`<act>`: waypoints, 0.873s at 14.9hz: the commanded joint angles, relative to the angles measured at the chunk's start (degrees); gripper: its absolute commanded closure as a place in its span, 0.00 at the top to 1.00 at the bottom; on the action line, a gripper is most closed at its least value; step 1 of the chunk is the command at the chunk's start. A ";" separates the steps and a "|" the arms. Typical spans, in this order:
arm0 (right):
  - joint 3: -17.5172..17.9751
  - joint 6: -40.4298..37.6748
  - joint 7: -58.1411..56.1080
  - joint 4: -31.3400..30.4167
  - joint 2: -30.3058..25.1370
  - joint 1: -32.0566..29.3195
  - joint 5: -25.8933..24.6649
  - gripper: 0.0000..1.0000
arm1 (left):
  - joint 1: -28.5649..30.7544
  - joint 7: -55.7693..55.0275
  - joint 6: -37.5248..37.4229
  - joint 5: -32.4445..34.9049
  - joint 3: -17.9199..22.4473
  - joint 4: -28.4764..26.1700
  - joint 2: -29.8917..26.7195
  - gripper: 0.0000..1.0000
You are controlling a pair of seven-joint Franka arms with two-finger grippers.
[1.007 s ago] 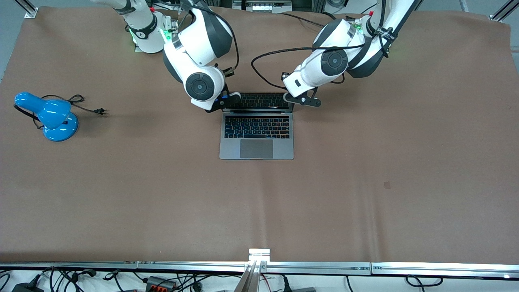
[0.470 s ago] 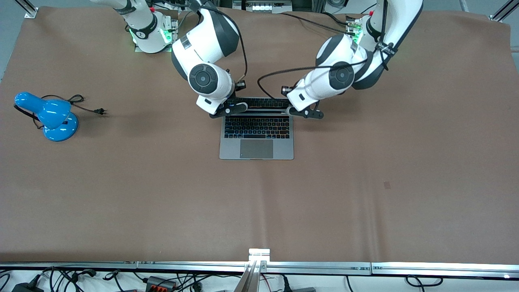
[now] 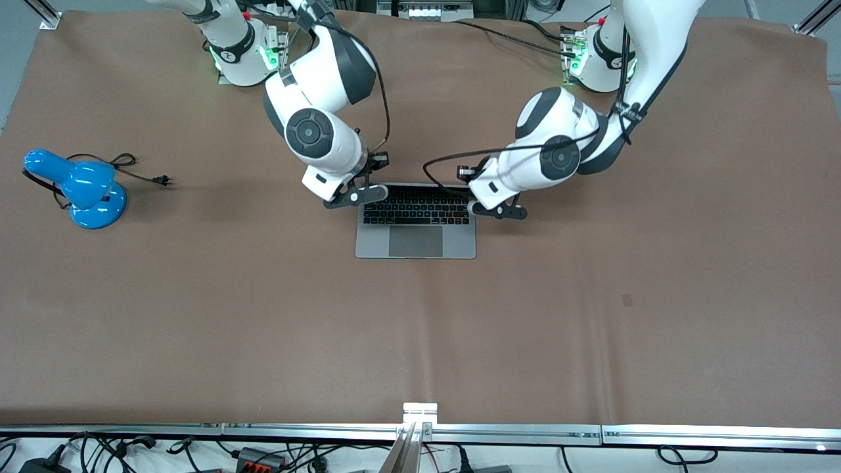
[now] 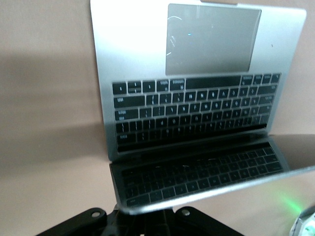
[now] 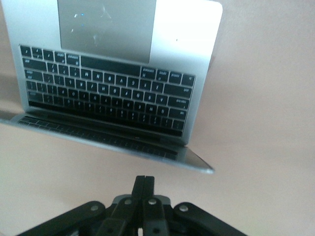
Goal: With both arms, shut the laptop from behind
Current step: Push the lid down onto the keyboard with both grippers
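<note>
Front view: laptop (image 3: pixel 416 222) mid-table, lid standing roughly upright. Right gripper (image 3: pixel 355 195) and left gripper (image 3: pixel 497 210) sit at the lid's two top corners. Blue lamp (image 3: pixel 79 187) stands toward the right arm's end.
Left wrist view: lid edge just above the left gripper (image 4: pixel 145 219); jaws shut.
Right wrist view: right gripper (image 5: pixel 143 189) fingers pressed together, clenched on nothing.

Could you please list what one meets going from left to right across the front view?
Blue lamp → its plug → right claw → laptop → left claw.

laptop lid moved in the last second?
Yes. The lid's top edge has swung toward the front camera, still not covering the laptop keyboard, nearer the trackpad, whose base has stayed put.
</note>
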 commanded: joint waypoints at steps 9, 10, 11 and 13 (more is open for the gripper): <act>-1.30 6.44 0.62 15.87 20.20 -2.56 -0.82 0.00 | -0.87 -1.92 3.54 11.81 1.42 7.86 13.64 0.01; -1.30 7.50 0.62 15.87 21.08 -2.56 -0.91 0.00 | -0.96 -1.92 4.25 12.42 1.50 7.86 14.52 0.01; -1.30 8.03 0.70 15.87 21.96 -2.56 -0.91 0.00 | -0.96 -1.92 4.86 13.04 1.50 7.86 15.22 0.01; -1.30 9.87 0.70 15.87 23.63 -2.47 -0.91 0.00 | -1.04 -1.92 6.71 13.05 1.59 7.86 16.19 0.01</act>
